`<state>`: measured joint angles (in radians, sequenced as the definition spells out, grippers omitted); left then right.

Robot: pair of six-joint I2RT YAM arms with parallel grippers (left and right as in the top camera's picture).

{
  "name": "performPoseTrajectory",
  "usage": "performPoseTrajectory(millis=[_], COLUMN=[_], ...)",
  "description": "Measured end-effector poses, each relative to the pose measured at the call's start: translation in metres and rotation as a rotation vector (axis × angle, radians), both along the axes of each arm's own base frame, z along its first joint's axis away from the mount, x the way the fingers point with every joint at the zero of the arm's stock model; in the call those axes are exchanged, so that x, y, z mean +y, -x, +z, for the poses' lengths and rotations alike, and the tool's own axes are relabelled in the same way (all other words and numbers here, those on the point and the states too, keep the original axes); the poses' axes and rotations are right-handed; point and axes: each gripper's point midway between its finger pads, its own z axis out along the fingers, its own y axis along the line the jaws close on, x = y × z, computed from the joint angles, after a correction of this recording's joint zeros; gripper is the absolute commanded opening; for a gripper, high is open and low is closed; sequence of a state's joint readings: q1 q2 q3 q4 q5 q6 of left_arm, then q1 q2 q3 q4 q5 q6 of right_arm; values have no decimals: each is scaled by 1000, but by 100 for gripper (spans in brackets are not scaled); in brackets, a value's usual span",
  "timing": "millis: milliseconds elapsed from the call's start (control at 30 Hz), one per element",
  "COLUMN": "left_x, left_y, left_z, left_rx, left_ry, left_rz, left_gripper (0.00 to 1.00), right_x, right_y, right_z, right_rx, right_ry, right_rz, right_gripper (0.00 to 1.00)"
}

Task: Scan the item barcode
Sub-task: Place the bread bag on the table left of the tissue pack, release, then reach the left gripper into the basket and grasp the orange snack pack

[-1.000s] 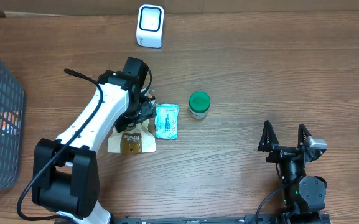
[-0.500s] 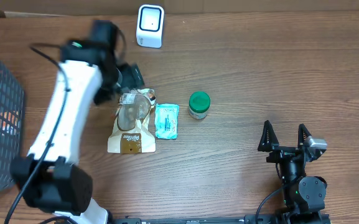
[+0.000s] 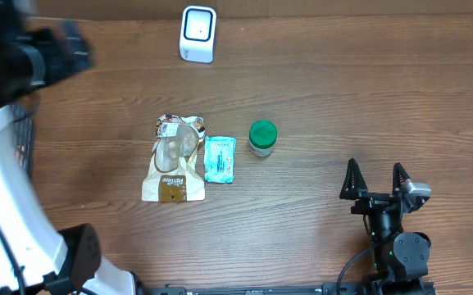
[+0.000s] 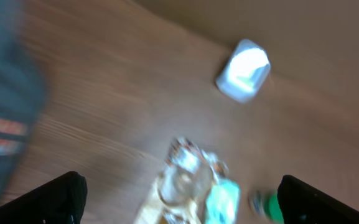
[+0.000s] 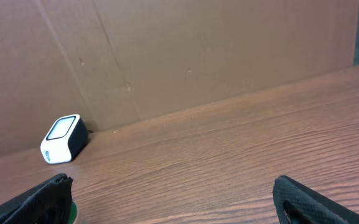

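A beige snack pouch (image 3: 175, 160) lies flat near the table's middle. Touching its right side is a teal packet (image 3: 220, 158), and a green-lidded jar (image 3: 262, 138) stands right of that. The white scanner (image 3: 197, 34) stands at the far edge. My left gripper (image 3: 60, 47), blurred, is high at the far left, open and empty, well away from the items. Its wrist view shows the pouch (image 4: 179, 186), teal packet (image 4: 223, 202), jar (image 4: 266, 204) and scanner (image 4: 244, 70) below the open gripper (image 4: 179, 208). My right gripper (image 3: 375, 182) rests open at the near right.
A dark mesh basket (image 4: 5, 99) with something orange inside stands at the left edge, mostly covered by my left arm in the overhead view. A cardboard wall (image 5: 198, 50) runs behind the table, and the scanner (image 5: 62, 138) sits in front of it.
My left arm rose off the pouch and swung up and to the far left, its jaws widening. The pouch stays flat on the table. The right arm has not moved.
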<state>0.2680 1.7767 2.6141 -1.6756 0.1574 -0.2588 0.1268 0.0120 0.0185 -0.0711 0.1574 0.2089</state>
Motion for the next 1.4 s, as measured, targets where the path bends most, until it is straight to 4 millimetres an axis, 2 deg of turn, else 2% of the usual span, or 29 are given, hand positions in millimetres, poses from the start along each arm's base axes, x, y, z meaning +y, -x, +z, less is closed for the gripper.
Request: performPoseTrajectory(millis=[100, 267, 400, 467, 500, 633, 700, 833, 967, 1200, 1400], left_x=[54, 137, 182, 197, 205, 228, 241, 256, 266, 277, 281], left_y=[20, 61, 87, 88, 86, 75, 68, 59, 54, 48, 49], left_z=[20, 22, 8, -7, -21, -74, -112, -159, -183, -213, -247], left_rx=[-65, -82, -48, -9, 28, 167, 260, 366, 401, 422, 467], left_ry=[-20, 2, 42, 69, 92, 173, 218, 254, 256, 248, 244], left_rz=[165, 464, 631, 665, 679, 696, 699, 682, 674, 674, 662], left_gripper=[98, 96, 94, 94, 94, 94, 93, 93, 91, 80, 81], right_x=[0, 0, 0, 0, 0, 0, 0, 0, 0, 0, 0], right_y=[0, 0, 0, 0, 0, 0, 0, 0, 0, 0, 0], right_z=[0, 0, 0, 0, 0, 0, 0, 0, 0, 0, 0], right_rx=[0, 0, 0, 0, 1, 0, 0, 0, 0, 0, 0], right_ry=[-1, 0, -1, 0, 0, 0, 0, 0, 0, 0, 0], right_rz=[0, 0, 0, 0, -1, -1, 0, 0, 0, 0, 0], right_gripper=[100, 100, 100, 100, 100, 100, 100, 100, 100, 100, 100])
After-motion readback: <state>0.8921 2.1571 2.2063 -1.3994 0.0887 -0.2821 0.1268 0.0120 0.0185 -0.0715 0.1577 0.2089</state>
